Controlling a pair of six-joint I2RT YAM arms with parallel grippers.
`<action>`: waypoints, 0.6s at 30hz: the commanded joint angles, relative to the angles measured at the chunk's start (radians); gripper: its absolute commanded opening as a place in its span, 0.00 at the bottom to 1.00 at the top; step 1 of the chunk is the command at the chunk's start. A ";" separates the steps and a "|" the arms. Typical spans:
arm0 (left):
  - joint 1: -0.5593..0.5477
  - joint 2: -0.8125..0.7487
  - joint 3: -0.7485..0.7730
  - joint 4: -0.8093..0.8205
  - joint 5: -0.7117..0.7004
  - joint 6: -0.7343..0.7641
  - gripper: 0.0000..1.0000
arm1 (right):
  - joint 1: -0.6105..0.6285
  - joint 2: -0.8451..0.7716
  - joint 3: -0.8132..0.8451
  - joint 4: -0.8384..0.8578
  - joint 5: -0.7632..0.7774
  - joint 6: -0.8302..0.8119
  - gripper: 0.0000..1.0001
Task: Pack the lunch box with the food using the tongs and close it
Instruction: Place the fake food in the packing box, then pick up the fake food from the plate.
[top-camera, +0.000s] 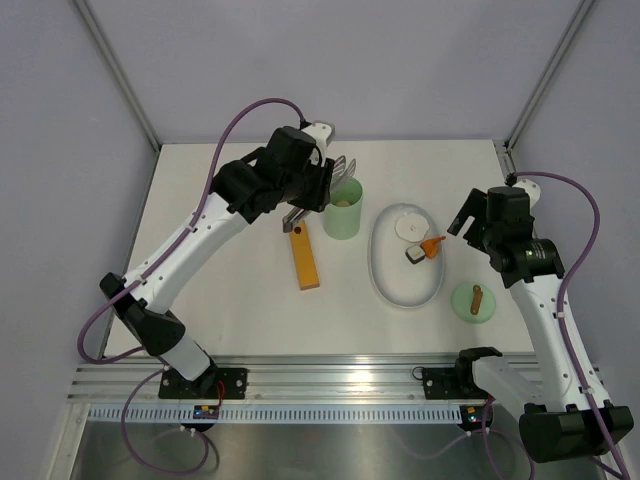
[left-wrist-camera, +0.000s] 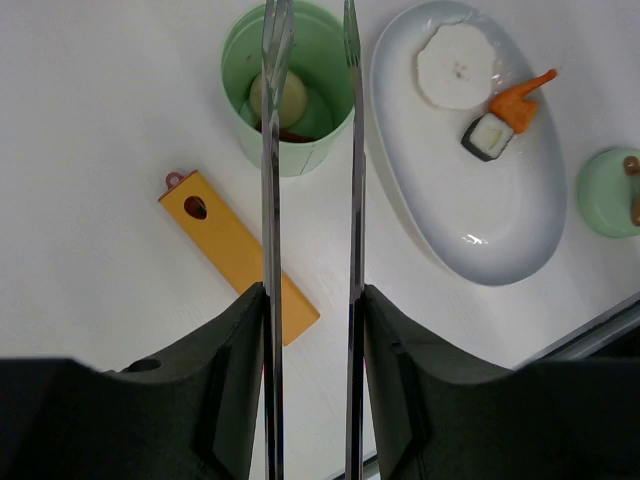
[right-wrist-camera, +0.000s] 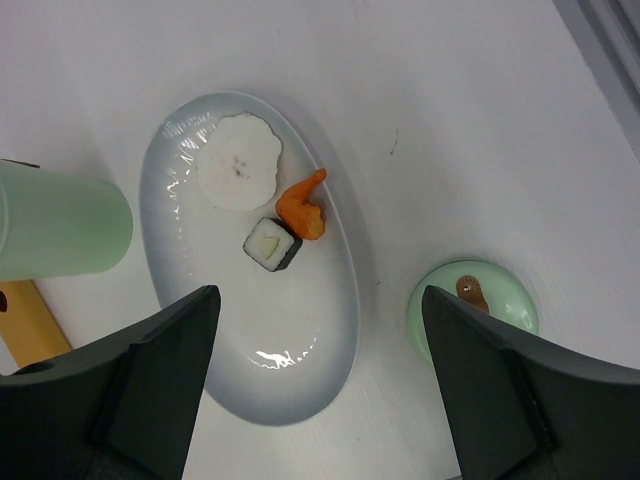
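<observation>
The mint-green lunch box stands open, with a pale ball and a brown piece inside. My left gripper is shut on the grey tongs, whose tips hover apart over the box with nothing between them. A white round piece, an orange piece and a dark-and-white cube lie on the white oval plate. The green lid lies right of the plate. My right gripper hangs open to the right of the plate.
A long orange block lies on the table left of the lunch box, near my left arm. The metal rail runs along the table's near edge.
</observation>
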 joint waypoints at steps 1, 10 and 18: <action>-0.064 -0.007 0.098 0.033 -0.025 -0.019 0.43 | -0.003 -0.013 -0.009 0.025 -0.004 0.012 0.90; -0.220 0.214 0.216 -0.003 0.001 -0.050 0.43 | -0.003 -0.020 0.018 -0.016 0.064 0.019 0.91; -0.234 0.280 0.136 0.110 0.094 -0.197 0.43 | -0.003 -0.073 0.049 -0.035 0.125 0.024 0.91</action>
